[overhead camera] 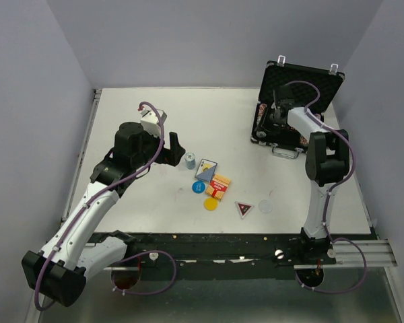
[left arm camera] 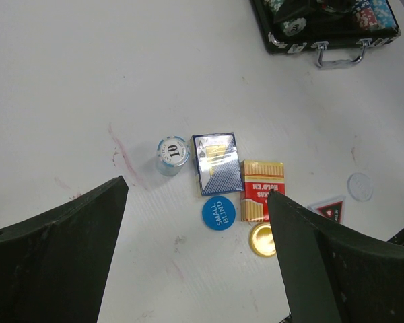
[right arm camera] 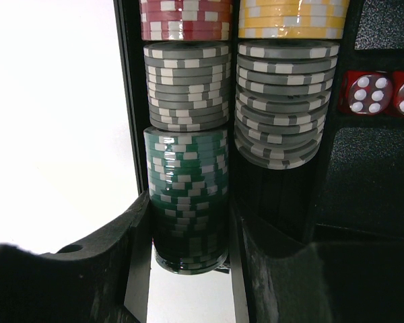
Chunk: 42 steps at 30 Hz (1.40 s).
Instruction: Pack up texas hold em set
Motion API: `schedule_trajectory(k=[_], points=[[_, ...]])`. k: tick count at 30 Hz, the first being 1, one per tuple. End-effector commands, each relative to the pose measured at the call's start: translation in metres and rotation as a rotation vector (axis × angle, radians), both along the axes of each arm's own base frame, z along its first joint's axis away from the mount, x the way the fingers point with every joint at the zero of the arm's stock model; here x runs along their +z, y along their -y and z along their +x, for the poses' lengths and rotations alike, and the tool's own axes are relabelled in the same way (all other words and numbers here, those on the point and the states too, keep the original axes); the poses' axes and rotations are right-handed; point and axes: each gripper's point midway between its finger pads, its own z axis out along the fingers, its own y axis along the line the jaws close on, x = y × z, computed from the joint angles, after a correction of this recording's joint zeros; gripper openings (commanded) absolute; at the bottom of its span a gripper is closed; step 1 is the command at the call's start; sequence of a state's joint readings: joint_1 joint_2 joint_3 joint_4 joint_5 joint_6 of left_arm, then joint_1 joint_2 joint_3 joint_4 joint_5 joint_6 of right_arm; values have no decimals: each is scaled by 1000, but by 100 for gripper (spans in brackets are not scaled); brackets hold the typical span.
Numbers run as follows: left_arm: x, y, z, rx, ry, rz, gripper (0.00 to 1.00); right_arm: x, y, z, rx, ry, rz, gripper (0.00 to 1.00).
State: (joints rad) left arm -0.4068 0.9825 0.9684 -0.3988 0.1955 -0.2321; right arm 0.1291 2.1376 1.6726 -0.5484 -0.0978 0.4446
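Right jaws are clenched on the green chips point(right arm camera: 186, 195), seating the stack in its slot in the case point(overhead camera: 330, 84), likely to keep the row aligned. Left jaws stand released over the bench point(overhead camera: 188, 108), with decks point(left arm camera: 215, 163), a chip point(left arm camera: 172, 153) and buttons point(left arm camera: 219, 212) loose between them.

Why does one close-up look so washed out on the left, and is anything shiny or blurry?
Right wrist view: the white table is blown out to featureless white, and the wrapped green poker chip stack glints. Left wrist view: the blue card deck shows wrapper glare; the black gripper fingers look soft. Top view: even light, faint shadows.
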Motion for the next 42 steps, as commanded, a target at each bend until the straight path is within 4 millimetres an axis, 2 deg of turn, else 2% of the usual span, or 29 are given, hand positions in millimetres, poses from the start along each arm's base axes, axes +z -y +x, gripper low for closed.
schedule_trajectory(k=[1, 12, 23, 25, 29, 37, 42], points=[[8, -2, 4, 12, 19, 7, 99, -6, 3, 19, -18, 94, -1, 1], [6, -2, 4, 11, 11, 8, 99, -26, 8, 14, -32, 68, -29, 1], [4, 0, 5, 5, 1, 6, 99, -41, -1, 9, -47, 47, -37, 1], [3, 0, 5, 5, -1, 6, 99, -42, -4, 8, -44, 44, -35, 5], [3, 0, 5, 3, -4, 8, 99, -40, -6, 7, -39, 45, -37, 21], [3, 0, 5, 3, -4, 8, 99, -16, -4, 13, -26, 82, -54, 50], [3, 0, 5, 3, -3, 9, 99, 0, -6, 17, -5, 117, -48, 61]])
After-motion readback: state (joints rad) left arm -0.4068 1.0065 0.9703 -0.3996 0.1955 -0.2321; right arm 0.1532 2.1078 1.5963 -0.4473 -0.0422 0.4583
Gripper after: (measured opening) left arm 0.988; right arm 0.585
